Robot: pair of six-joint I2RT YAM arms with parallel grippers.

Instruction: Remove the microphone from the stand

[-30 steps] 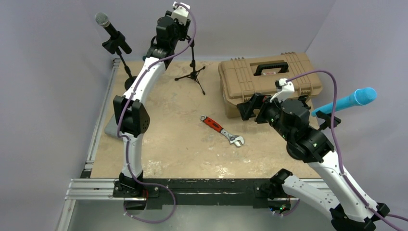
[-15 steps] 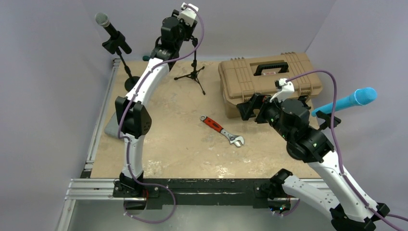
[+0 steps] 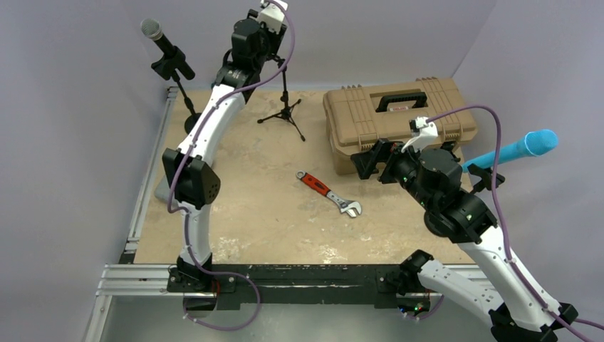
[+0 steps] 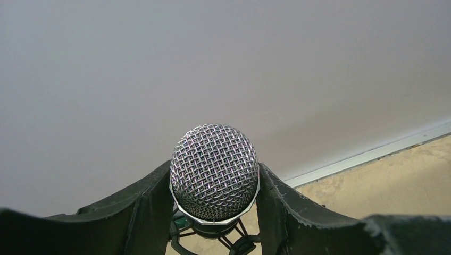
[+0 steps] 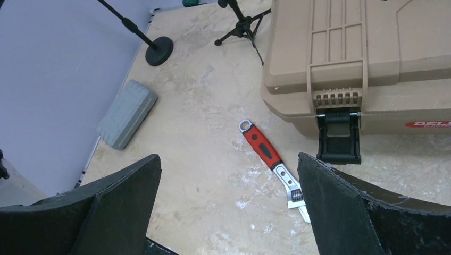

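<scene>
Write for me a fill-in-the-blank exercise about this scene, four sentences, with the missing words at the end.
The left gripper has the mesh head of a ____ between its fingers.
The right gripper is ____ and holds nothing.
The wrench on the table has a ____ handle.
The tan toolbox has a ____ carrying handle.
Missing words: microphone; open; red; black.

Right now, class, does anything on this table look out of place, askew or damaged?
Mildly: a red-handled wrench lies loose on the table beside the shut toolbox, whose black front latch seems to hang down unfastened. No spill or visible damage.
</scene>
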